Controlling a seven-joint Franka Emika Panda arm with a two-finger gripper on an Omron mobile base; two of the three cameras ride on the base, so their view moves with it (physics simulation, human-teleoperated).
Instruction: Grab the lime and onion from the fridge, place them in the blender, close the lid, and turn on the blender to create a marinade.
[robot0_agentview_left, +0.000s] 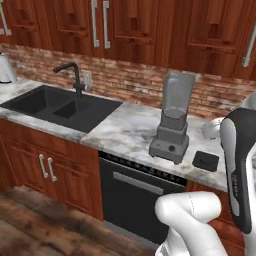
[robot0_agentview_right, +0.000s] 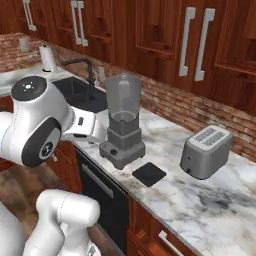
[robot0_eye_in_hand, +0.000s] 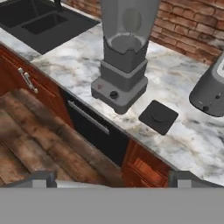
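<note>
The grey blender (robot0_agentview_left: 172, 120) (robot0_agentview_right: 122, 122) (robot0_eye_in_hand: 124, 57) stands near the front edge of the marble counter (robot0_agentview_left: 125, 132), its translucent jar uncovered. The flat black lid (robot0_agentview_left: 205, 160) (robot0_agentview_right: 149, 173) (robot0_eye_in_hand: 158, 117) lies on the counter just to the blender's right, apart from its base. My gripper (robot0_eye_in_hand: 116, 179) hovers in front of the counter and above the floor, looking down at the blender; it is open with nothing between its fingers. The lime, the onion and the fridge are out of view.
A silver toaster (robot0_agentview_right: 206, 151) (robot0_eye_in_hand: 212, 92) sits right of the lid. A black sink (robot0_agentview_left: 60, 105) with a dark faucet (robot0_agentview_left: 75, 75) lies to the left. A black appliance front (robot0_agentview_left: 135, 190) is below the blender. Wooden cupboards hang above a brick wall.
</note>
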